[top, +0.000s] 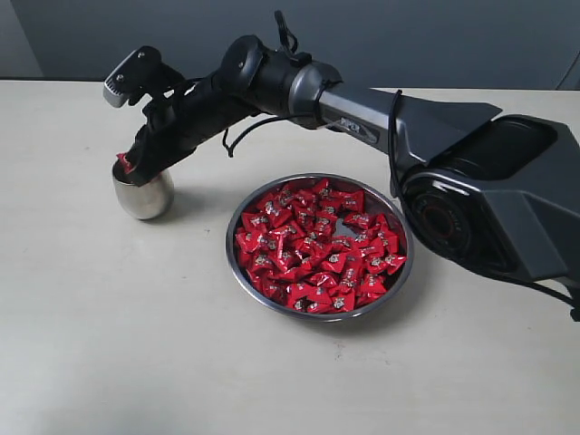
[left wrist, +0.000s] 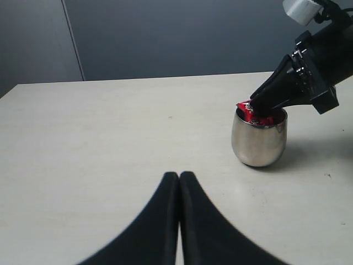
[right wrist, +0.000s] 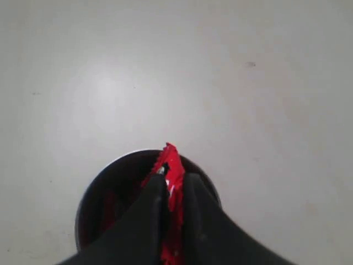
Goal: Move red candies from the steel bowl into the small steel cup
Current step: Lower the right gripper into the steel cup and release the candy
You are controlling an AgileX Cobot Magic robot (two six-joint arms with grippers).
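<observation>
Drop step, I judge: right gripper [right wrist: 174,186] - clamped on one candy [right wrist: 171,161] over the cup [top: 142,194] - should next just part.

1. The right arm [top: 272,86] is mostly matte black, with a silver-grey metal collar [top: 310,91] around one joint.
2. Nearer its base it widens into a dark grey angular shell [top: 507,195], with a round black joint housing [top: 441,222] set into it.
3. Thin black cables [top: 391,127] run along it.
4. A small pale marking [top: 352,127] is too small to read.
5. A light grey block [top: 118,88] caps the wrist bracket.
6. The right jaws are slim, black and tapered.
7. The left jaws are black, curved blades that widen toward their base.
</observation>
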